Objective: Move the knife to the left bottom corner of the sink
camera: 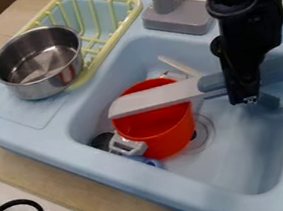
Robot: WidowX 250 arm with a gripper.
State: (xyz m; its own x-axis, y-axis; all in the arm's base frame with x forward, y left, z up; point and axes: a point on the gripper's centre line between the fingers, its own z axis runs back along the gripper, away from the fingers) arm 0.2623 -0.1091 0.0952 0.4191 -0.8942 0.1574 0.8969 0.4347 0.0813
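Knife [156,97], a single one, is grasped by its handle in the end effector [254,98] at the sink's right side, its pale blade reaching across above one red pot [170,141]. One blue sink [98,157], set in the wooden tabletop [94,193], contains that pot and a pale slim object [179,66] behind it. One steel saucepan [39,85] sits upright at the sink's left side, against one yellow-green dish rack [131,15]. One grey faucet [178,18] stands at the back.
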